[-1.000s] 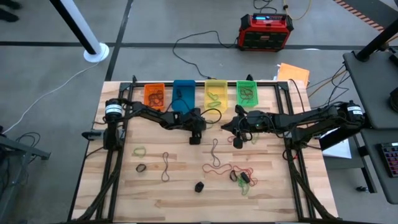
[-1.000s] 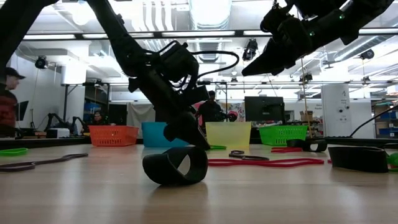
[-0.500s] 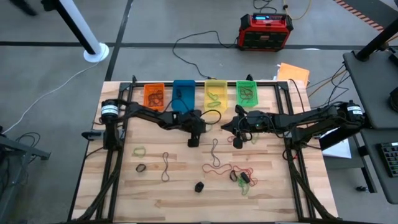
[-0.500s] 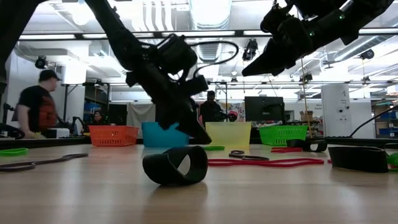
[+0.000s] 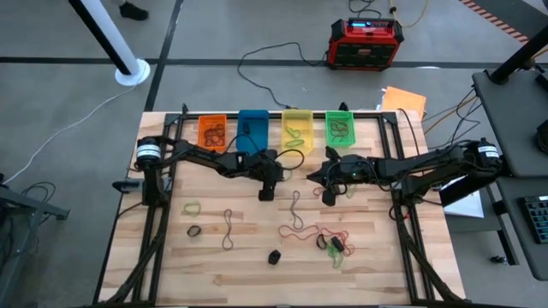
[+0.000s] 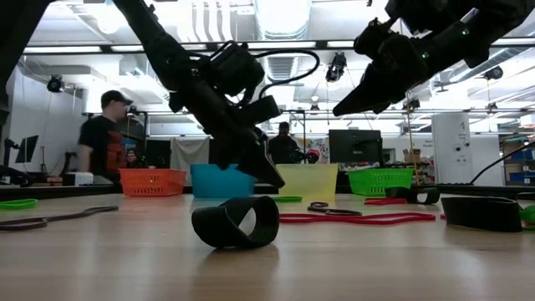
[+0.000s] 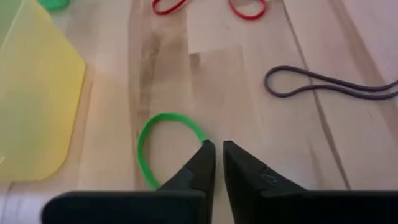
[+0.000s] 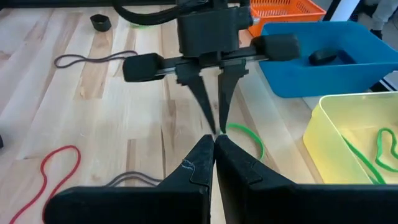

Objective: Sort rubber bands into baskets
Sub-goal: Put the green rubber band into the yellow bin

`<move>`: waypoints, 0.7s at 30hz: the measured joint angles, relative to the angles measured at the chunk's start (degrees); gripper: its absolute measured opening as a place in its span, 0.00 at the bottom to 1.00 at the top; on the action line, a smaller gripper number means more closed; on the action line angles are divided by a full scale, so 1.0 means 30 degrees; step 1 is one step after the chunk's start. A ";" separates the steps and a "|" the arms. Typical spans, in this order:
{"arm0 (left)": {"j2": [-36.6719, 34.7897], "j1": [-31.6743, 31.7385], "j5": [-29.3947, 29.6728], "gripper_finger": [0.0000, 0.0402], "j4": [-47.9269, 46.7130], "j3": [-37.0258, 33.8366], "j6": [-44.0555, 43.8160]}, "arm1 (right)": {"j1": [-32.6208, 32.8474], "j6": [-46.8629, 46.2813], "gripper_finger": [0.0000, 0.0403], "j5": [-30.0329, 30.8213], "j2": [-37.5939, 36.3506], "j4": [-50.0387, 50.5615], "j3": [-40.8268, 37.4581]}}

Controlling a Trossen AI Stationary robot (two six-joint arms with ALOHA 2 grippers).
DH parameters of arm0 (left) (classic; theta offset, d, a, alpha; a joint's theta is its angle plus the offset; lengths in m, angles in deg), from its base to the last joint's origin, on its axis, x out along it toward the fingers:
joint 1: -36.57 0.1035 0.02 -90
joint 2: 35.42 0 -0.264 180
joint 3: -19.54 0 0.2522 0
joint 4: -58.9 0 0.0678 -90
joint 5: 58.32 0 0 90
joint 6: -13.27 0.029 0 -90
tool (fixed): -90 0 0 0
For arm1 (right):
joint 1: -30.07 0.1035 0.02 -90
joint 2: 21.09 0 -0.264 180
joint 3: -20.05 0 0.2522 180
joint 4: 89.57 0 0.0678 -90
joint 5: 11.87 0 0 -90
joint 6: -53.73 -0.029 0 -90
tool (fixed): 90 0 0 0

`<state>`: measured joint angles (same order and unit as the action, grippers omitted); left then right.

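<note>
One green band [image 7: 168,146] lies just beside the left gripper [image 7: 216,149], whose nearly closed, empty fingers could slide off it, while the right gripper [image 8: 214,144] waits pinched shut nearby

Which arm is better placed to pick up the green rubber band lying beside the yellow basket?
Left. The left gripper sits right at the green rubber band beside the yellow plastic basket; the right gripper hangs farther back.

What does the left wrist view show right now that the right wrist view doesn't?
Only the left wrist view shows two red loops. Only the right wrist view shows the blue basket, the orange basket and the left gripper head-on. Both show the green rubber band and the yellow basket.
</note>
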<state>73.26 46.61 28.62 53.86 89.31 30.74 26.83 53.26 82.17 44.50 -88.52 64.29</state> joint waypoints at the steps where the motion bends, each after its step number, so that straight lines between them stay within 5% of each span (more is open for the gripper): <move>1: 0.0000 0.0000 -0.0003 0.07 -0.0010 0.0000 0.0003 | 0.0000 0.0000 0.02 -0.0007 0.0000 -0.0038 0.0000; 10: 0.0000 0.0003 0.0230 0.26 -0.0032 0.0000 -0.0435 | 0.0000 0.0182 0.02 0.0000 0.0000 -0.0452 0.0000; 21: 0.1201 -0.0085 0.0836 0.25 0.0126 0.0075 -0.1310 | 0.0000 0.0488 0.02 0.0001 0.0000 -0.0464 -0.0036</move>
<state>76.86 46.35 31.13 54.24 89.53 26.81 26.83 54.73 82.17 44.50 -89.92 64.19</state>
